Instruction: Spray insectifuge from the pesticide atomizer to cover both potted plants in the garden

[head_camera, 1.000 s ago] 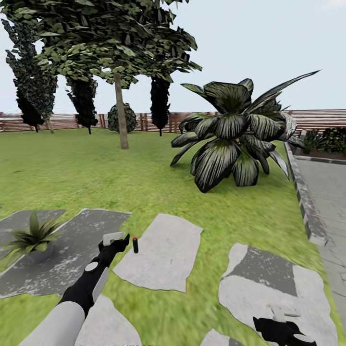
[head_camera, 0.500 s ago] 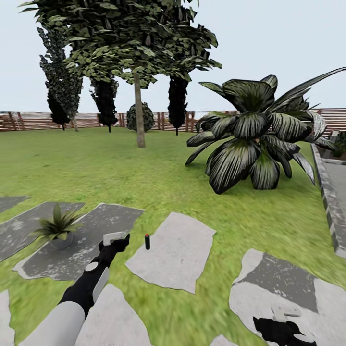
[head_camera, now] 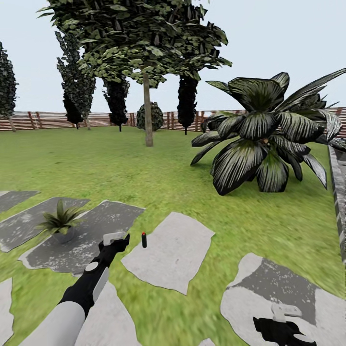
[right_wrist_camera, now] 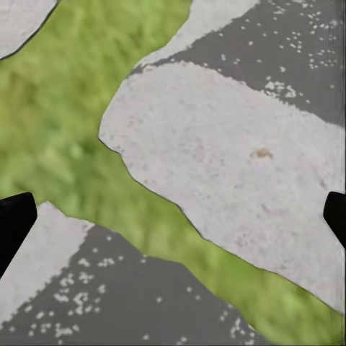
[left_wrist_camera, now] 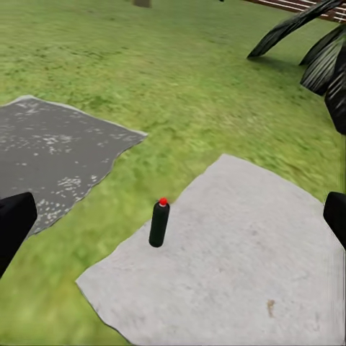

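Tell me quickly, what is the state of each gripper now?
Left gripper: open, holding nothing.
Right gripper: open, holding nothing.

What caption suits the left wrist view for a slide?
Upright pesticide atomizer on a pale stone slab, framed between open jaws.

- Pesticide atomizer (head_camera: 143, 240): body is showing as smooth dark-green plastic with a faint sheen; cap is reading as matt red.
- Stone slab (head_camera: 170, 251) under it: is presenting as pale grey stone, matt, finely grained, with one small rusty fleck in the left wrist view.
- Neighbouring slab (head_camera: 81, 240): is looking darker grey, rough, speckled white.
- Lawn (head_camera: 120, 173): is appearing as soft, matt green turf, mottled.
- Potted plant (head_camera: 61, 220): leaves are looking matt and speckled; pot is reading as dull grey stoneware.
- Large bush (head_camera: 262, 139): leaves are showing glossy, streaked highlights.
- Fence (head_camera: 48, 120): is appearing as brown slatted wood, unpolished.
- Left claw (head_camera: 117, 237): is showing matt black and pale grey plastic.
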### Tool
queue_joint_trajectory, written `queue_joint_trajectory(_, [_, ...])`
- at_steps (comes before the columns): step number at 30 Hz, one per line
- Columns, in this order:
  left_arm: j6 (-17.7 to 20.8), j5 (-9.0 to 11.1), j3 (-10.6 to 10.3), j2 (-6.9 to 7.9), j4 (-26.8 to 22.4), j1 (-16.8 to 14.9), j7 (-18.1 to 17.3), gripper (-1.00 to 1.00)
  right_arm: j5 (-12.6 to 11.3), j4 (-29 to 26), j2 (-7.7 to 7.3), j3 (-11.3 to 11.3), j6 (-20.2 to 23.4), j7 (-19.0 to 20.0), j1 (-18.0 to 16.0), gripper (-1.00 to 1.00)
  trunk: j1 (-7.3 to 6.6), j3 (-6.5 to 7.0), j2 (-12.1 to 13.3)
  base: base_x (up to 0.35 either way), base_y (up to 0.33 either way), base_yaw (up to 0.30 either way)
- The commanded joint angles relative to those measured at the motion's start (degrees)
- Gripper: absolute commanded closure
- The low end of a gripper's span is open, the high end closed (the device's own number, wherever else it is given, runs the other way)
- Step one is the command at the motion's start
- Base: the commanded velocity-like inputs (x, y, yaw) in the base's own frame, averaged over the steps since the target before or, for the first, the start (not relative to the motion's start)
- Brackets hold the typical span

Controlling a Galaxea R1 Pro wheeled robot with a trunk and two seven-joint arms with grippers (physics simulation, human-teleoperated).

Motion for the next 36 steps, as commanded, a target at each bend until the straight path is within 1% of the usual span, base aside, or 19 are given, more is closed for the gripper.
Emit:
queue_joint_trajectory(1, [-0.1, 0.2, 0.4, -0.06, 0.0, 0.0, -0.5, -1.00, 0.1, 0.0, 0.00, 0.0, 0.3, 0.0, 0.0, -1.00, -0.01, -0.06, 0.0, 0.000, -0.313, 0.007])
queue_joint_trajectory(5, [-0.1, 0.2, 0.4, -0.06, 0.0, 0.0, -0.5, -1.00, 0.0, 0.0, 0.01, 0.0, 0.2, 0.0, 0.0, -1.00, -0.01, -0.06, 0.0, 0.015, -0.258, 0.032])
queue_joint_trajectory(19, [-0.1, 0.2, 0.3, -0.06, 0.0, 0.0, -0.5, -1.00, 0.1, 0.0, -0.04, 0.0, 0.2, 0.0, 0.0, -1.00, -0.01, -0.06, 0.0, 0.006, -0.018, 0.229])
queue_joint_trajectory(25, [-0.1, 0.2, 0.3, -0.06, 0.0, 0.0, -0.5, -1.00, 0.1, 0.0, -0.03, 0.0, 0.2, 0.0, 0.0, -1.00, -0.01, -0.06, 0.0, 0.178, -0.168, 0.206])
queue_joint_trajectory(36, [-0.1, 0.2, 0.3, -0.15, 0.0, 0.0, -0.5, -1.00, 0.1, 0.0, 0.00, 0.0, 0.2, 0.0, 0.0, -1.00, -0.01, -0.06, 0.0, 0.214, -0.233, 0.018])
